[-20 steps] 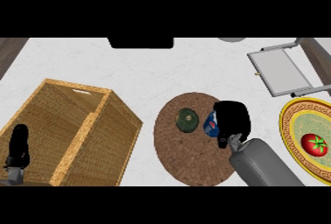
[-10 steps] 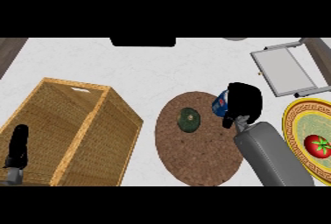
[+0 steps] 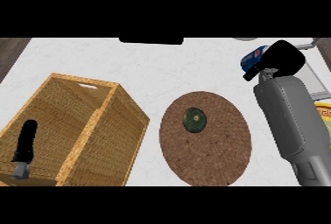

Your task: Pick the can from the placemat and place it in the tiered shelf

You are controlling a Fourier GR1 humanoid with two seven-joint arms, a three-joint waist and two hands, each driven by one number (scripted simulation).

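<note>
A blue can [image 3: 253, 57] is held by my right hand [image 3: 282, 56], whose fingers curl round it, in the air at the upper right, well clear of the round brown placemat [image 3: 205, 138]. A small dark green round object [image 3: 195, 119] still lies on the placemat. The grey tiered shelf [image 3: 315, 78] shows just behind and right of the hand, mostly hidden by my forearm. My left hand [image 3: 24, 143] rests open at the lower left, fingers up, over the wicker basket.
A large wicker basket [image 3: 90, 118] fills the left side of the counter. A yellow patterned plate [image 3: 323, 111] peeks out at the right edge behind my forearm. A dark object [image 3: 150, 40] sits at the counter's far edge.
My right hand has lifted the can off the placemat and carried it up and to the right, toward the shelf. The view has shifted. The left hand stays still.
</note>
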